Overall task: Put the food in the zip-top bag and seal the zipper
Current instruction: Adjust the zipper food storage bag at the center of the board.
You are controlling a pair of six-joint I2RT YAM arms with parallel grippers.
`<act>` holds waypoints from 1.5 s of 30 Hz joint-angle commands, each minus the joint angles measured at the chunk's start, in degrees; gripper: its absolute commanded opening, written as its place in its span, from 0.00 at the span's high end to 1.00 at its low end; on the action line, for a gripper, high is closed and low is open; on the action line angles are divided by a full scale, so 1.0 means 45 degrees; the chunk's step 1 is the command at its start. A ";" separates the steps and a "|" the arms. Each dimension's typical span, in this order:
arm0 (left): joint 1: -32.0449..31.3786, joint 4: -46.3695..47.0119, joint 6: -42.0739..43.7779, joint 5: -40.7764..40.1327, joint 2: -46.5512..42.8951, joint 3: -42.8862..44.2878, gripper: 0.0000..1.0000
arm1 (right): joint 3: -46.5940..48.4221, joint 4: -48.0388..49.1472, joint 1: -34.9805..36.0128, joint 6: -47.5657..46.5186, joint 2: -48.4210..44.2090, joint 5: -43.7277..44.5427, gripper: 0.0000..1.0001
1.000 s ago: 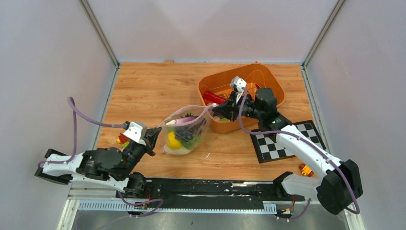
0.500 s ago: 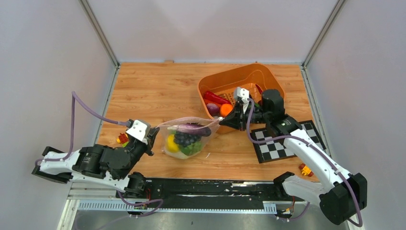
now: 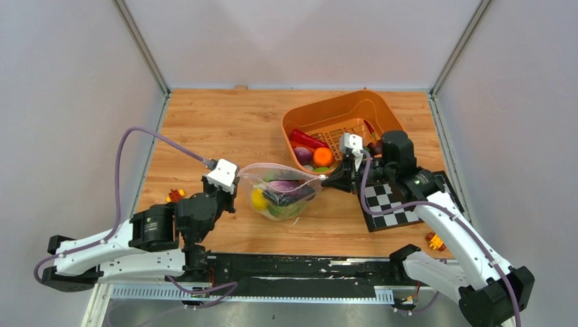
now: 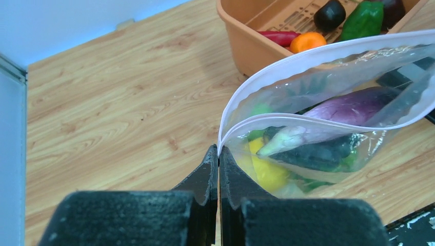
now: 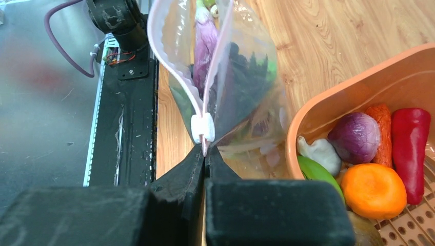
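Observation:
The clear zip-top bag (image 3: 283, 193) hangs between my two grippers over the wooden table, mouth open. Inside it are a purple eggplant (image 4: 354, 105), a yellow lemon (image 4: 267, 171), dark grapes and green pieces. My left gripper (image 3: 234, 185) is shut on the bag's left mouth corner (image 4: 219, 149). My right gripper (image 3: 328, 178) is shut on the right corner, just below the white zipper slider (image 5: 202, 126). The zipper (image 4: 308, 54) runs open along both lips. More food lies in the orange tub (image 3: 341, 116): an orange (image 5: 373, 189), a red pepper (image 5: 409, 148), a purple onion.
A checkerboard mat (image 3: 402, 201) lies under my right arm. Small yellow-red toy blocks sit at the table's left (image 3: 174, 196) and right (image 3: 434, 240). A black rail (image 3: 300, 267) runs along the near edge. Grey walls enclose the table.
The right gripper moved right and nearer with the bag held between both grippers. The left arm moved only a little. The bag's mouth stays open.

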 commanded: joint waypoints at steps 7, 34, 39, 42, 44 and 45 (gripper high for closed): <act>0.2007 0.0396 0.0493 0.3339 0.1193 0.2324 1.00 | 0.0711 0.0475 -0.0180 0.0685 -0.1756 -0.0270 1.00; 0.5478 0.2212 0.0563 0.6185 0.2066 0.0532 1.00 | -0.1189 0.5299 -0.2567 0.3798 0.0506 -0.1501 0.95; 0.5577 0.2278 0.0471 0.6144 0.2000 0.0484 1.00 | -0.1371 0.5953 -0.2566 0.3970 0.0615 -0.1785 0.83; 0.5606 0.2327 0.0429 0.6224 0.1931 0.0422 1.00 | -0.1448 0.6056 -0.2553 0.3872 0.0683 -0.1835 0.73; 0.5635 0.2358 0.0393 0.6316 0.1927 0.0397 1.00 | -0.1505 0.6154 -0.2538 0.3854 0.0744 -0.1910 0.72; 0.5630 0.2351 0.0371 0.6295 0.1941 0.0395 1.00 | -0.1512 0.6195 -0.2513 0.3824 0.0798 -0.1957 0.74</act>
